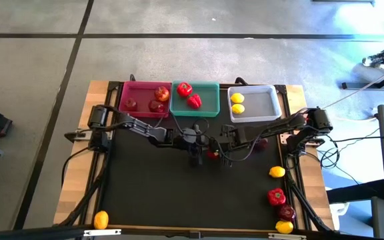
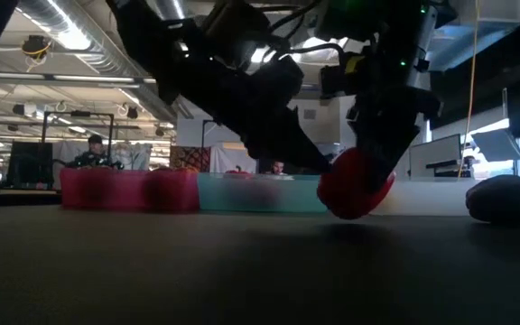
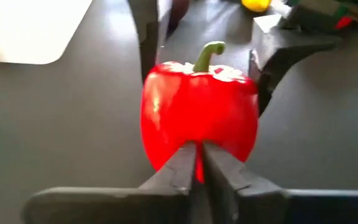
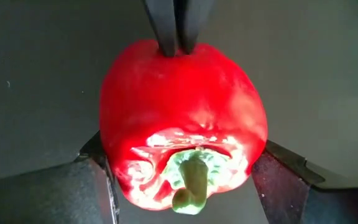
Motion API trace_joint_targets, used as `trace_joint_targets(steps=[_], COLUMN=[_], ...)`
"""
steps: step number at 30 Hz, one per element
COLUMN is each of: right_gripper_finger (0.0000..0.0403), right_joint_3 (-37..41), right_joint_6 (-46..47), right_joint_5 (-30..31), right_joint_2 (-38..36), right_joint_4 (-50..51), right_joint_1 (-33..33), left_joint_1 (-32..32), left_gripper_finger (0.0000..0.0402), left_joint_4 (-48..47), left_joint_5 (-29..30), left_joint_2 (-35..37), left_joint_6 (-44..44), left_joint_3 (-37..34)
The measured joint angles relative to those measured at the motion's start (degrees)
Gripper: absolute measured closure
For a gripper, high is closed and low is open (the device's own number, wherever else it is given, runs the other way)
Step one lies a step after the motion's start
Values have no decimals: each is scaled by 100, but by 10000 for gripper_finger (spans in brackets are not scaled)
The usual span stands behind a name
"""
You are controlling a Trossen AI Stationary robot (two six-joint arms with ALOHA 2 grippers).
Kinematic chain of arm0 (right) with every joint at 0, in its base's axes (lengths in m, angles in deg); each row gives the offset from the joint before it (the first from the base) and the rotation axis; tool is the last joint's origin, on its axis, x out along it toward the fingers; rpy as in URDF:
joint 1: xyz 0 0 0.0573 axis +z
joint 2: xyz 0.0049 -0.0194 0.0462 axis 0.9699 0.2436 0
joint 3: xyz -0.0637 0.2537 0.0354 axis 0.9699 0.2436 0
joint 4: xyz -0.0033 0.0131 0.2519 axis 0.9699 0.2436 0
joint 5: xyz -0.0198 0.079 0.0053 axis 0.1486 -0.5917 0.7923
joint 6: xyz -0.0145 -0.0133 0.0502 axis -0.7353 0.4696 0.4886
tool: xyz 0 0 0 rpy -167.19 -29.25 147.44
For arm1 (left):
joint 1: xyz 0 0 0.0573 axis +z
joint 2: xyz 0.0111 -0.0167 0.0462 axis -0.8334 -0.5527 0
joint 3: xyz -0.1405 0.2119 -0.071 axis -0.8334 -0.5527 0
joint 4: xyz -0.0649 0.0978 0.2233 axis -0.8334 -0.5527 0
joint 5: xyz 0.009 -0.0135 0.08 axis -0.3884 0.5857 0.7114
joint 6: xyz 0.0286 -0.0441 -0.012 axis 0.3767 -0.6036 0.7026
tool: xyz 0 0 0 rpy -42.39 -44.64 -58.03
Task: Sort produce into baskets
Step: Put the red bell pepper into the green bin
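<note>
Pepper (image 4: pixel 183 124) lies stem toward the clamping right gripper (image 4: pixel 183 177).

The desk (image 1: pixel 179 193) has a black mat on top with bare wood showing along its left and right edges. Grey floor (image 1: pixel 39 80) all around it, crossed by dark lines. A person (image 2: pixel 95 150) sits far back in the room (low view), under long ceiling lights (image 2: pixel 66 32).
</note>
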Motion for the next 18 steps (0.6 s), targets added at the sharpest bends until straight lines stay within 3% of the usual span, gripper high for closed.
trace_joint_targets(steps=[3,9,18], right_gripper_finger=[180,168,62], right_joint_3=[9,9,-20], right_joint_6=[-4,35,72], right_joint_5=[1,-81,-136], right_joint_2=[2,2,-16], right_joint_4=[28,-25,-238], right_joint_1=[0,0,0], left_joint_1=[-2,-8,-8], left_gripper_finger=[397,384,399], left_joint_4=[177,156,-45], left_joint_5=[-25,-11,-15], left_joint_2=[-169,-233,-270], left_joint_6=[-63,-78,-13], left_joint_3=[0,4,-2])
